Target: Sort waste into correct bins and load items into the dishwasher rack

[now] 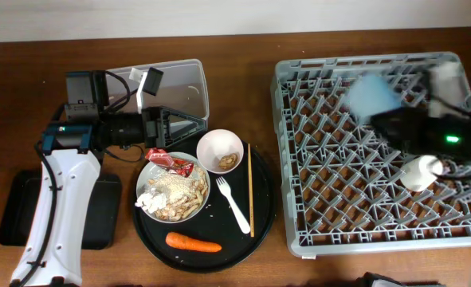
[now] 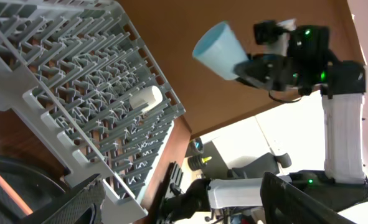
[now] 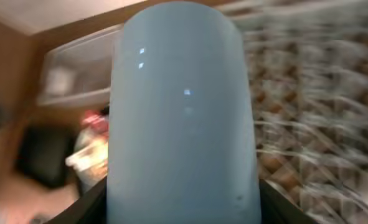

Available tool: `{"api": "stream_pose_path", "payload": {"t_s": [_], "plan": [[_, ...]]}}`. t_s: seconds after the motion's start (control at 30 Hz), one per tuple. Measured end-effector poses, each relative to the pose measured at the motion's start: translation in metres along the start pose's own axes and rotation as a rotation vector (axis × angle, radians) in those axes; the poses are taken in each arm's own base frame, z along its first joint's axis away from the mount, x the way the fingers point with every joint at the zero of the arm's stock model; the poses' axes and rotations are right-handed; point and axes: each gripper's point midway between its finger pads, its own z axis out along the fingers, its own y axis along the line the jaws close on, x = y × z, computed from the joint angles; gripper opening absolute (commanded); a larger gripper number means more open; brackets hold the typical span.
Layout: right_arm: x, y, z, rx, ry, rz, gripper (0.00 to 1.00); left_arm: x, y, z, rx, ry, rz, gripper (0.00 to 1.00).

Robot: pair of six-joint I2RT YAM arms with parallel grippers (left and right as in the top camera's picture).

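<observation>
Above the large square grey plastic dishwasher rack (image 1: 284, 159), your right hand (image 2: 246, 65) grips the light blue plastic cup (image 1: 372, 96) in mid-air; lowered askew, it may snag pegs (image 1: 339, 185) or strike the white cup (image 1: 421, 171).

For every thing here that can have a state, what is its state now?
left gripper, open, empty.
right gripper, shut on the light blue cup, held in the air.
white cup, lying on its side in the dishwasher rack.
small white bowl, upright, brown scraps inside.
plate, covered with food scraps.
clear tub, open-topped.
carrot, lying on the round black tray.
</observation>
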Motion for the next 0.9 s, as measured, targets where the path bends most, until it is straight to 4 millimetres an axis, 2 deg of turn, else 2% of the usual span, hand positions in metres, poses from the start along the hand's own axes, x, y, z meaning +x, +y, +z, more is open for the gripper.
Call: {"api": "stream_pose_path", "payload": {"t_s": [0.07, 0.17, 0.2, 0.23, 0.3, 0.33, 0.47, 0.63, 0.8, 0.87, 0.9], "plan": [[0.002, -0.067, -0.027, 0.213, -0.055, 0.198, 0.5, 0.001, 0.0, 0.0, -0.001, 0.001, -0.006, 0.79], [0.014, -0.128, -0.044, 0.415, -0.055, 0.42, 0.5, 0.002, 0.001, 0.0, -0.004, 0.003, -0.02, 0.79], [0.027, -0.166, -0.046, 0.539, -0.011, 0.56, 0.5, 0.003, 0.001, 0.0, -0.005, 0.004, -0.024, 0.79], [0.036, -0.186, -0.045, 0.614, 0.026, 0.631, 0.5, 0.002, 0.001, 0.0, -0.005, 0.004, -0.024, 0.79], [0.045, -0.213, -0.039, 0.699, 0.075, 0.71, 0.5, 0.003, 0.001, 0.0, -0.007, 0.004, -0.025, 0.79], [0.053, -0.229, -0.029, 0.725, 0.128, 0.755, 0.5, 0.003, 0.001, 0.0, -0.008, 0.004, -0.025, 0.79], [0.069, -0.255, -0.006, 0.74, 0.232, 0.844, 0.5, 0.003, 0.001, 0.0, -0.008, 0.004, -0.025, 0.79], [0.085, -0.285, -0.008, 0.762, 0.241, 0.951, 0.51, 0.002, 0.003, 0.0, -0.015, 0.003, -0.025, 0.79], [0.08, -0.288, -0.004, 0.747, 0.201, 0.977, 0.51, 0.002, 0.003, 0.0, -0.015, 0.003, -0.025, 0.79], [0.085, -0.291, 0.006, 0.731, 0.199, 0.997, 0.51, 0.002, 0.003, 0.0, -0.016, 0.003, -0.025, 0.79], [0.092, -0.291, 0.012, 0.719, 0.214, 1.017, 0.55, 0.003, 0.004, 0.0, -0.02, 0.003, -0.027, 0.79]]}}
